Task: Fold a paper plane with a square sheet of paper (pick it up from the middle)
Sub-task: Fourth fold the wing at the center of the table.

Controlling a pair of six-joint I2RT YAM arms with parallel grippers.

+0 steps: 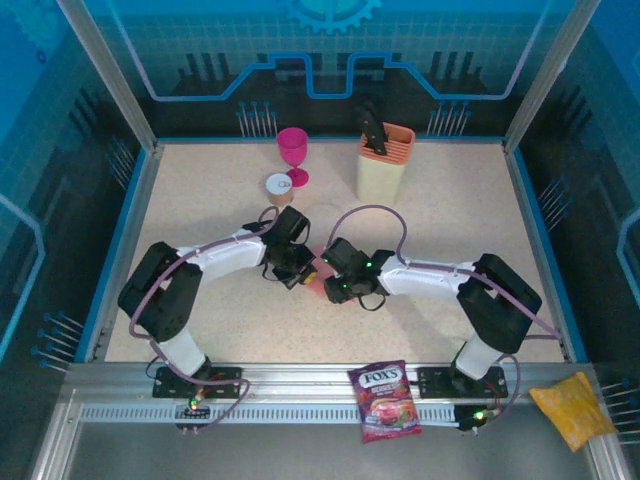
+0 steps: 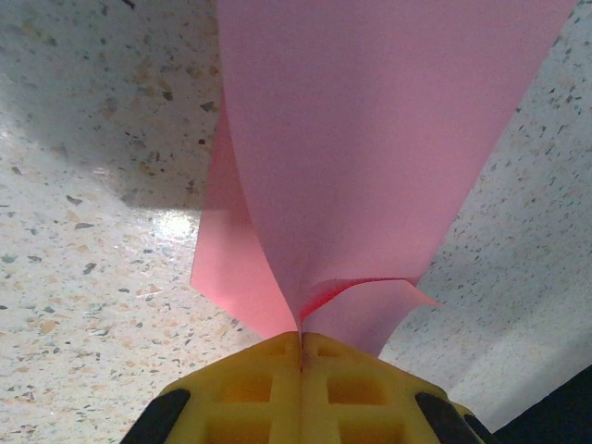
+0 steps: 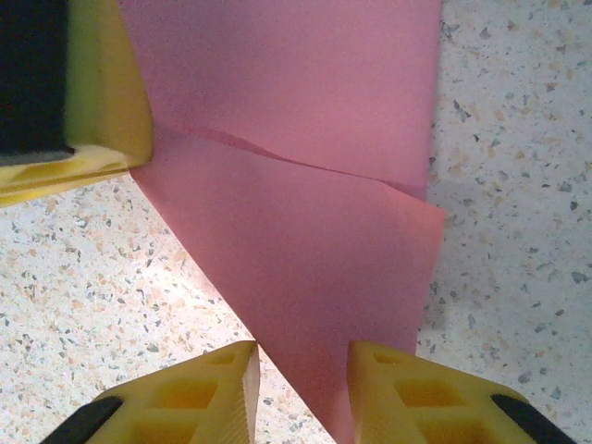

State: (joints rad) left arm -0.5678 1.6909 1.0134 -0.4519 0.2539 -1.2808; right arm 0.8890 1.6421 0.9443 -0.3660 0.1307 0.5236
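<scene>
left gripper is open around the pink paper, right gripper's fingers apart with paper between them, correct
No: the left gripper is shut on the pink paper, as the left wrist view shows. The right gripper has its fingers apart with paper between them.

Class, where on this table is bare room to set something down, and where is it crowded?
Free: left of the goblet, right of the holder, and between paper and near rail. Crowded: the centre, around the paper.
</scene>
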